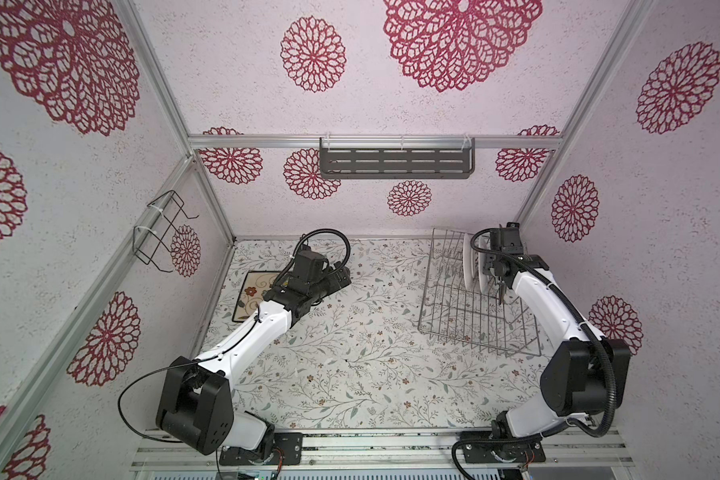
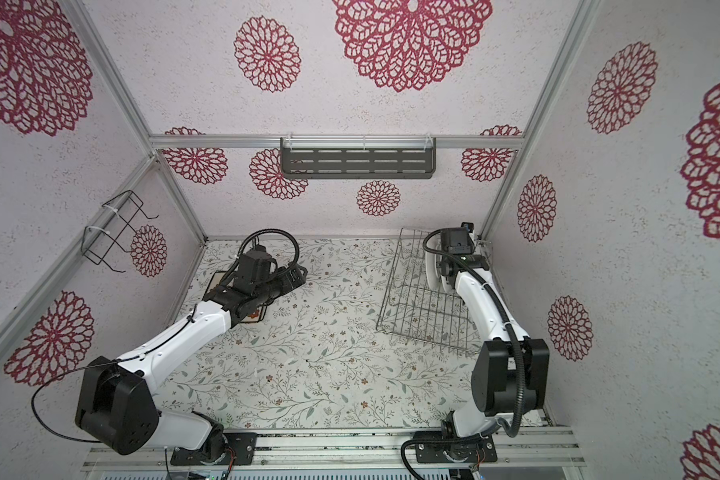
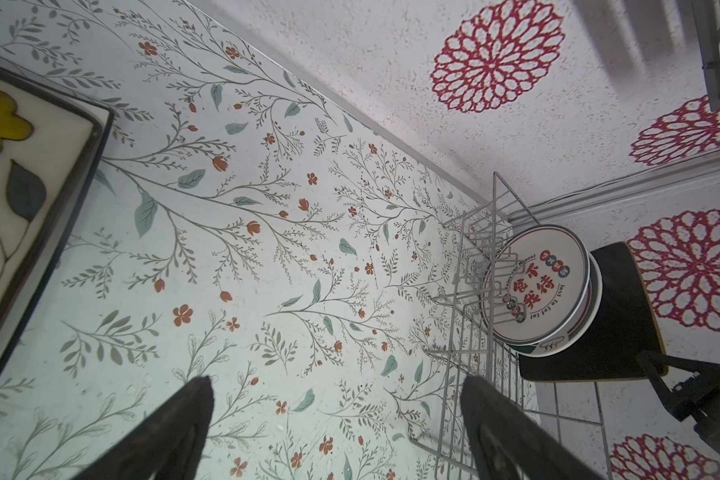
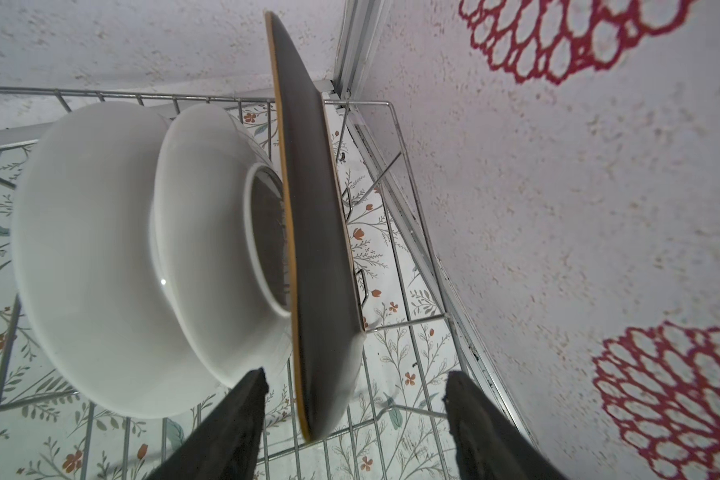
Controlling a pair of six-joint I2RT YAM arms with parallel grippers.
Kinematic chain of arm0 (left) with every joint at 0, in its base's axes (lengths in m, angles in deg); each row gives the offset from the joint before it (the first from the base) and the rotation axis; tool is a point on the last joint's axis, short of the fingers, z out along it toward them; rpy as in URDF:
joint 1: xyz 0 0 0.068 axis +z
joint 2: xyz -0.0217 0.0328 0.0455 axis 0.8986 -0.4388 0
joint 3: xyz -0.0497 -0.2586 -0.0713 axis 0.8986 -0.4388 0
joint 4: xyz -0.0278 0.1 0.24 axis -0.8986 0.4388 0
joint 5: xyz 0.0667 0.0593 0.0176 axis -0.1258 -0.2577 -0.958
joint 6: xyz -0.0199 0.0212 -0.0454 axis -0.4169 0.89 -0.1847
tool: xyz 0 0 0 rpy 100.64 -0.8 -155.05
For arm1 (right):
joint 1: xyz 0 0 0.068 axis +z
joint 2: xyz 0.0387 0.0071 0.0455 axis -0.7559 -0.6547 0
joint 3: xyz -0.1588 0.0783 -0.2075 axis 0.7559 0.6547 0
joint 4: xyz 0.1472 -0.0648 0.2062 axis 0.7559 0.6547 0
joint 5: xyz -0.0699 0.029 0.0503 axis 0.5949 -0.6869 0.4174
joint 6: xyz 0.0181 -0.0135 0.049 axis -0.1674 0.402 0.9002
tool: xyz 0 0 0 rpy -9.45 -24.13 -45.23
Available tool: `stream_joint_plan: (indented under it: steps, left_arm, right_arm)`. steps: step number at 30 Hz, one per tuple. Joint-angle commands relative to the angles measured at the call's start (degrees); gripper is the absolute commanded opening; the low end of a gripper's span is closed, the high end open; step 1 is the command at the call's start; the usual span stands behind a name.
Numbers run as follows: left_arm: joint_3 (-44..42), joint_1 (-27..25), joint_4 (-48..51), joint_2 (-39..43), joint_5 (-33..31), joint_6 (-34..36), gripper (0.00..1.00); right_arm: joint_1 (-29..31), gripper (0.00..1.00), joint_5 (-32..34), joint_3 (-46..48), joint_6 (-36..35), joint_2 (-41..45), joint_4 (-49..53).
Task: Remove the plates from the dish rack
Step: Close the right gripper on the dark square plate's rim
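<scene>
Right claw (image 4: 356, 376) released, fingers (image 4: 242, 415) astride an edge of the black square plate (image 4: 312, 249) without touching it; two round white plates (image 4: 100, 257) stand just beyond one finger, all upright in the silver wire dish rack (image 1: 445, 309); left claw (image 3: 337, 380) spread wide over the floral worktop (image 3: 267, 249) and holding nothing, with the cream flowered square plate (image 3: 17, 187) lying flat beside it.

Bright, even light; soft shadows, edges warped.
</scene>
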Motion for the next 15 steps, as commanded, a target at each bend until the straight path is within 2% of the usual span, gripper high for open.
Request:
stream_joint_plan:
  steps: [1,15]
  left_arm:
    - [-0.07,-0.22,-1.14,1.5,0.54,0.45,0.97]
    - [-0.36,-0.27,-1.26,1.95,0.27,0.85,0.97]
  right_arm:
    - [-0.57,0.68,0.35,-2.59,-1.25,-1.05,-1.05]
    - [-1.19,0.53,0.72,-3.45,-2.45,-4.85,-2.29]
